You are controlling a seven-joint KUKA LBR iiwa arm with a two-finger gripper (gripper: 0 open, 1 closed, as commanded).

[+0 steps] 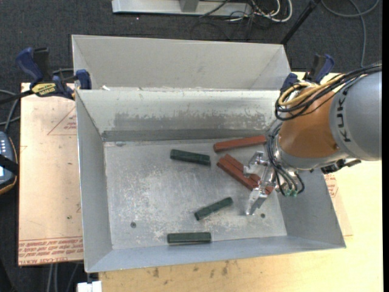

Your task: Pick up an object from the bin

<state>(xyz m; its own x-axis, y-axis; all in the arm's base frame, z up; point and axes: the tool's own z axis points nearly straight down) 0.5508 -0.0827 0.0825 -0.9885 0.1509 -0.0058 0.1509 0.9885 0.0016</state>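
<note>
My gripper (253, 186) is low at the right side of the bin, open, with one fingertip (253, 209) near the floor and the other beside the slanted red-brown bar (233, 166). That bar's right end lies between the two fingers. A second red-brown bar (240, 143) lies just behind it, near the back wall. A dark green bar (213, 208) lies tilted on the floor to the left of the lower fingertip.
Two more dark green bars lie apart: one (189, 157) mid-bin toward the back, one (189, 238) flat along the front wall. The arm's orange cover and cables hang over the bin's right wall.
</note>
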